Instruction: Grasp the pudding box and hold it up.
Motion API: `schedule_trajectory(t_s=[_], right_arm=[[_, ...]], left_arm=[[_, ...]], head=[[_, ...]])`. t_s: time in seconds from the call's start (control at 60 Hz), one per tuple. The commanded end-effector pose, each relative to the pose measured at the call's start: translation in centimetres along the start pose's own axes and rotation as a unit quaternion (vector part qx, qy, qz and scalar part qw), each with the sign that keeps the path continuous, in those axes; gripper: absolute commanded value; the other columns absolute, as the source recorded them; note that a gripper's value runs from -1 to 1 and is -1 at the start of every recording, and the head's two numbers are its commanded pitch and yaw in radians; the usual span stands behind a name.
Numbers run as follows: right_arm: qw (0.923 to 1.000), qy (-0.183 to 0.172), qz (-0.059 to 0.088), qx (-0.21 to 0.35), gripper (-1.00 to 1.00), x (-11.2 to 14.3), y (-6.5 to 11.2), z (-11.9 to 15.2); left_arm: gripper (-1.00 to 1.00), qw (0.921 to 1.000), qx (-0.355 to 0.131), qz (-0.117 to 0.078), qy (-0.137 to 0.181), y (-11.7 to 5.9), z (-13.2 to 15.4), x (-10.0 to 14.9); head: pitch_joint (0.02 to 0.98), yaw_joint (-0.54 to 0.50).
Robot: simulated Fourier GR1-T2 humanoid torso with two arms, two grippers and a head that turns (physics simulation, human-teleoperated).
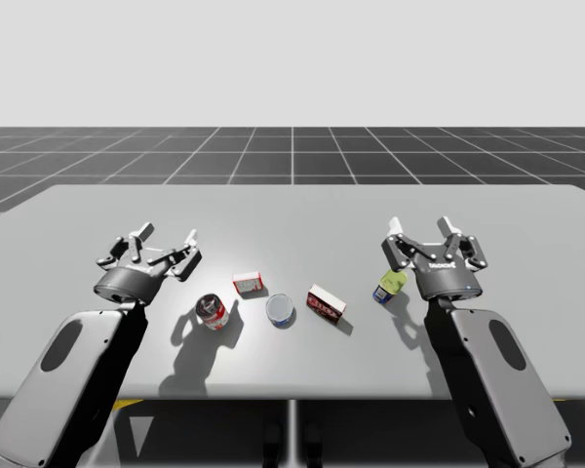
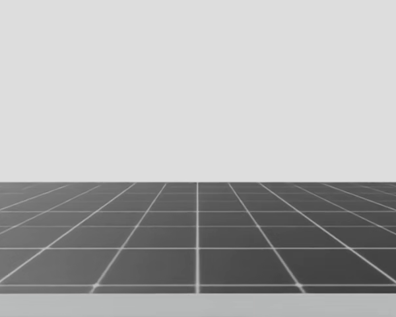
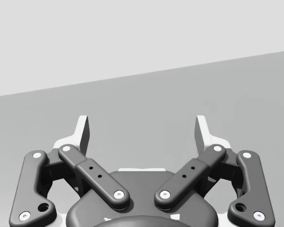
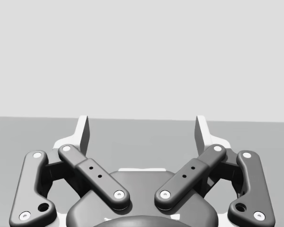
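While spread wide over the table (image 1: 292, 210), my left gripper (image 3: 142, 122) and right gripper (image 4: 142, 122) apparently hold nothing.

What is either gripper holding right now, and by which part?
Nothing is held: my left gripper and my right gripper are both open and empty.

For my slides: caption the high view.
Left gripper and right gripper open over the table; larger red box lies ungrasped between them.
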Motion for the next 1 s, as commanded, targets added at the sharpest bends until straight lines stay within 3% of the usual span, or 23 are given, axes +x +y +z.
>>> schedule_trajectory(t_s=[0.017,0.05,0.117,0.383,0.8,1.0], right_arm=[[0.9999,-0.010,-0.004,-0.006,-1.00,-0.10,0.02,0.26],[0.9999,-0.016,-0.001,-0.002,-1.00,-0.07,0.11,0.23],[0.9996,-0.020,-0.014,0.012,-1.00,0.01,0.09,0.18],[0.9999,-0.011,-0.012,0.005,-1.00,0.07,-0.08,0.02],[0.9999,-0.006,-0.012,0.004,-1.00,0.21,-0.15,0.00],[0.9999,-0.005,-0.013,0.004,-1.00,0.30,-0.18,0.06]], left_arm=[[-1.00,1.0000,0.000,-0.001,0.000,-0.01,0.05,0.05],[-1.00,1.0000,0.000,-0.001,0.000,-0.03,0.05,0.07],[-1.00,1.0000,0.001,-0.001,0.000,-0.06,0.07,0.08],[-1.00,1.0000,0.002,0.000,0.000,-0.09,0.10,0.11],[-1.00,1.0000,0.006,-0.001,-0.004,0.00,0.06,0.20],[-1.00,1.0000,0.007,0.003,-0.006,0.00,0.14,0.31]], head=[[0.066,0.00],[0.066,0.00],[0.069,0.00],[0.178,0.00],[0.610,0.00],[0.751,-0.01]])
